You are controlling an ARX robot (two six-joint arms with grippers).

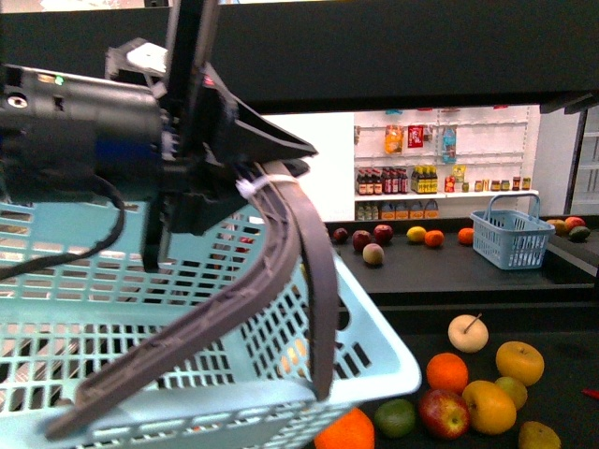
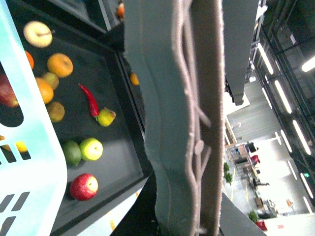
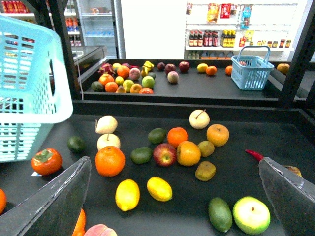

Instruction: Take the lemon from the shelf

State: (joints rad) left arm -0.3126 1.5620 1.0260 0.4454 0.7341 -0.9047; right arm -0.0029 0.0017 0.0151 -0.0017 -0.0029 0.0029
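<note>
Black fruit shelf [image 3: 275,132] in a shop-like room, white racks of bottles along the back wall.

Only the right wrist view shows the lemon [image 3: 159,189] clearly. It lies loose near the front edge of the shelf's lower tray, with a second lemon [image 3: 127,194] just beside it and an orange [image 3: 110,161] behind them. The right pincer [image 3: 174,167] hangs over that tray, spread wide and holding nothing. In the front view a big pale-blue basket [image 1: 374,337] hides that part of the tray. The left pincer [image 1: 187,412] sits against the basket, and I cannot tell its grip or what the basket holds. A small blue basket [image 3: 252,73] stands near the right end of the rear tray. The left wrist view adds ceiling strip lights and a red chili [image 2: 90,100].
</note>
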